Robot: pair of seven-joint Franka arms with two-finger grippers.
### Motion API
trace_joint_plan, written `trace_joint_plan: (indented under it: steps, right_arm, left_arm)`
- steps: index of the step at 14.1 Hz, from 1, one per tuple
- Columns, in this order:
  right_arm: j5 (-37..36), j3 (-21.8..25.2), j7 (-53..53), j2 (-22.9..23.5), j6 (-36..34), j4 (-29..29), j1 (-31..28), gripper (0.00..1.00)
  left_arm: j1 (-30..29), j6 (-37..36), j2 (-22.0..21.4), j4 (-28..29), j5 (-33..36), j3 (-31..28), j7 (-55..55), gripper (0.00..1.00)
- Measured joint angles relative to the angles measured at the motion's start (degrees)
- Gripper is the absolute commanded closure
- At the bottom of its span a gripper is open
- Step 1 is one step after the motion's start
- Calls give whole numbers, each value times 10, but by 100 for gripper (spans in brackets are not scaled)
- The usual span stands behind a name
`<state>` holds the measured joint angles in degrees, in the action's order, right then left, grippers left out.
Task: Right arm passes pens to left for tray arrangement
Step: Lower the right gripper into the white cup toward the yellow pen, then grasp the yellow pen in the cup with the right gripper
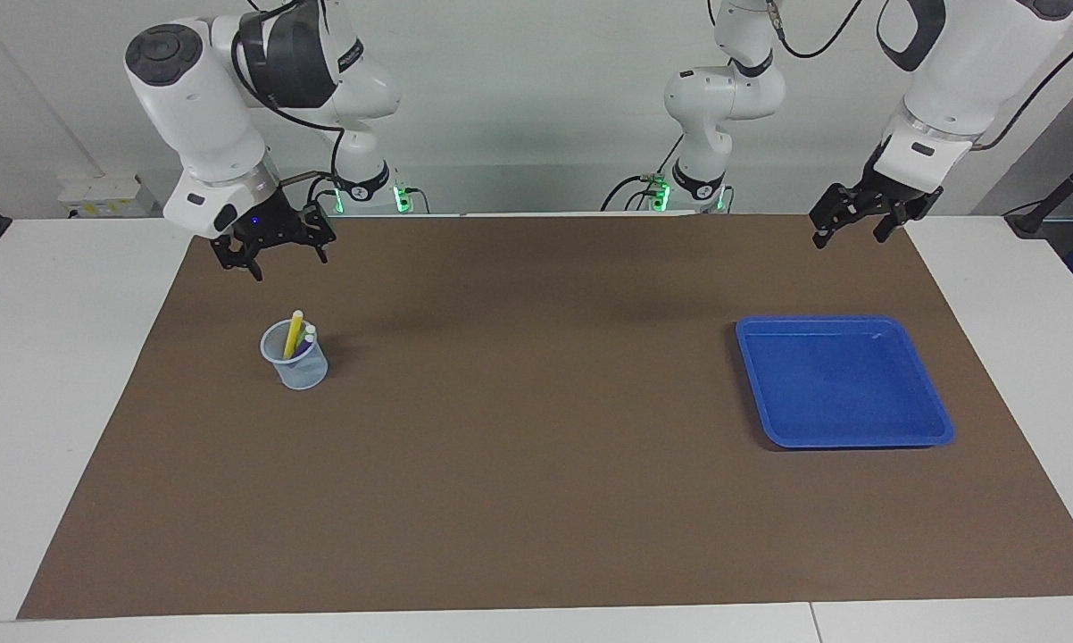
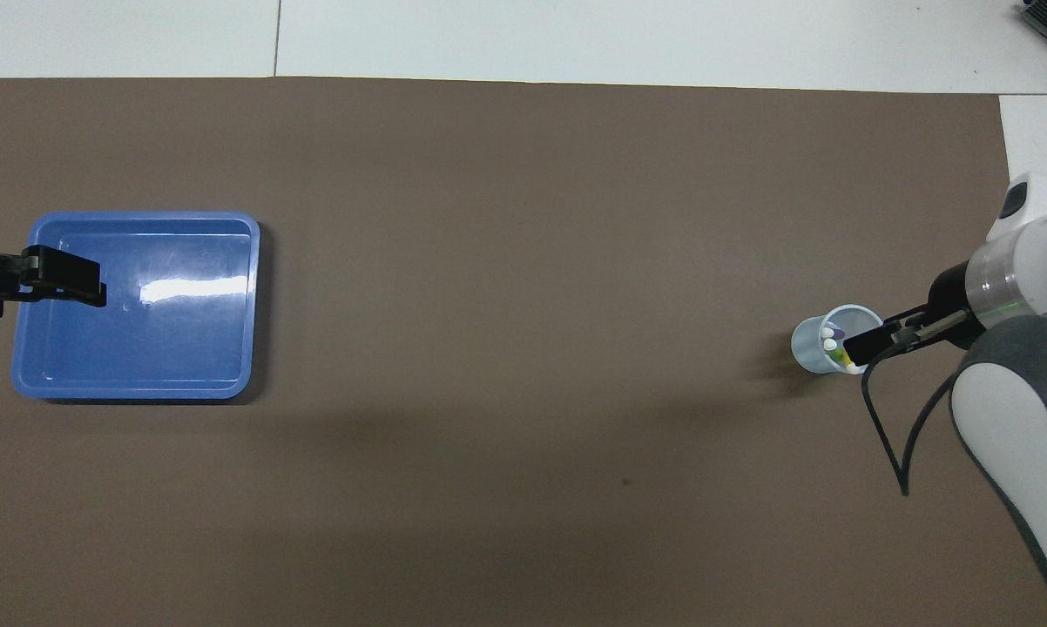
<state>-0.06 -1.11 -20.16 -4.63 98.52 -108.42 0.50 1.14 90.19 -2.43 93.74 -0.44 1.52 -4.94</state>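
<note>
Two white robot arms hang above a brown mat (image 1: 536,500). The right gripper (image 1: 273,254), marked by a small blue light, is raised in the air with its fingers spread apart and empty. Just below it, on the mat, a pale translucent cup (image 1: 297,366) holds the three pens (image 1: 297,335) upright. The left gripper (image 1: 849,228), fingers also apart and empty, waits in the air; the blue tray (image 1: 844,382) lies on the mat beneath it, holding nothing.

white table (image 1: 72,375), brown mat (image 1: 536,464) on it, blue tray (image 1: 934,420) and pale cup (image 1: 304,373) on mat
</note>
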Motion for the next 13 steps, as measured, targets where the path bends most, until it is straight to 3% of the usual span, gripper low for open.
trace_joint_plan:
  steps: [7,13]
  right_arm:
    - [0,1,-213,-9,59,-100,-24,0]
    - [-2,1,-311,-20,120,-155,-24,0]
  left_arm:
    - [-1,33,-3,21,0,-2,-1,0]
    - [-1,33,-16,43,-12,-2,-1,0]
